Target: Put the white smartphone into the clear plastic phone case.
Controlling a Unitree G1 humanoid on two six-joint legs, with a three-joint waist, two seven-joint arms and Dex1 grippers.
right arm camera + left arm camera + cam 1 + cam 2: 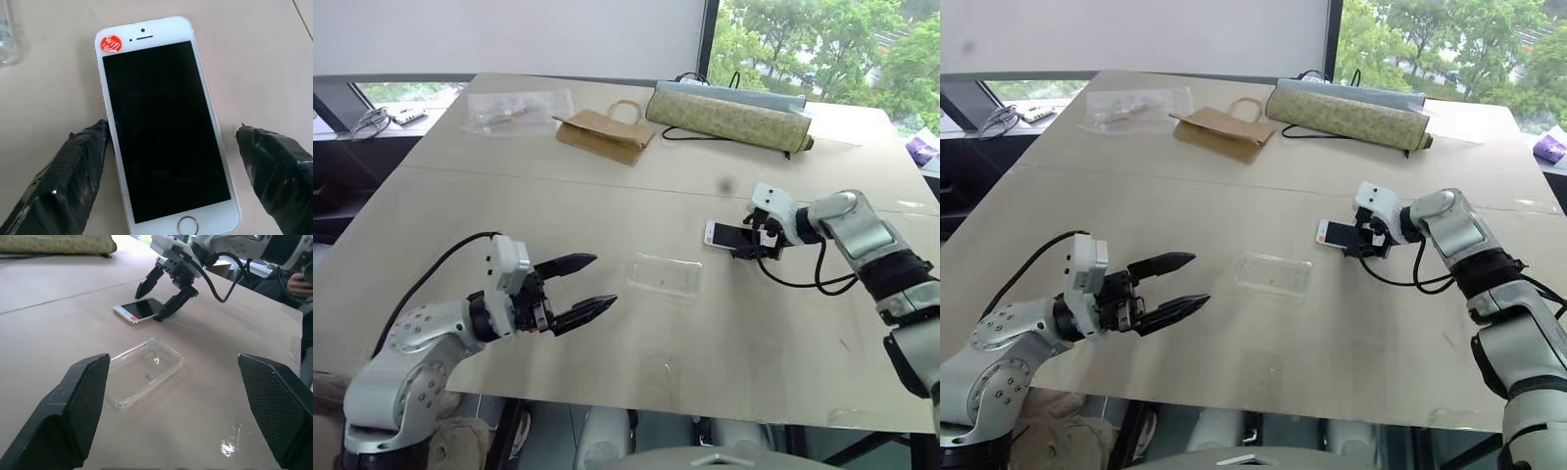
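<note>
The white smartphone [718, 234] lies flat on the table, screen up, with a red sticker at one corner [110, 43]. My right gripper [172, 126] is open and reaches down over it, one black finger on each long side, the left finger [83, 166] close against the phone's edge. The clear plastic phone case [666, 274] lies hollow side up a short way to the left of the phone [139, 310], nearer me. My left gripper [605, 281] hovers open and empty left of the case [144, 372], pointing toward it.
A brown paper bag [605, 134], a long green patterned roll [729, 117] and a crinkled clear plastic bag [516, 110] lie along the far side of the table. A black cable [803, 279] loops from my right wrist. A person's hand [299, 284] shows behind my right arm.
</note>
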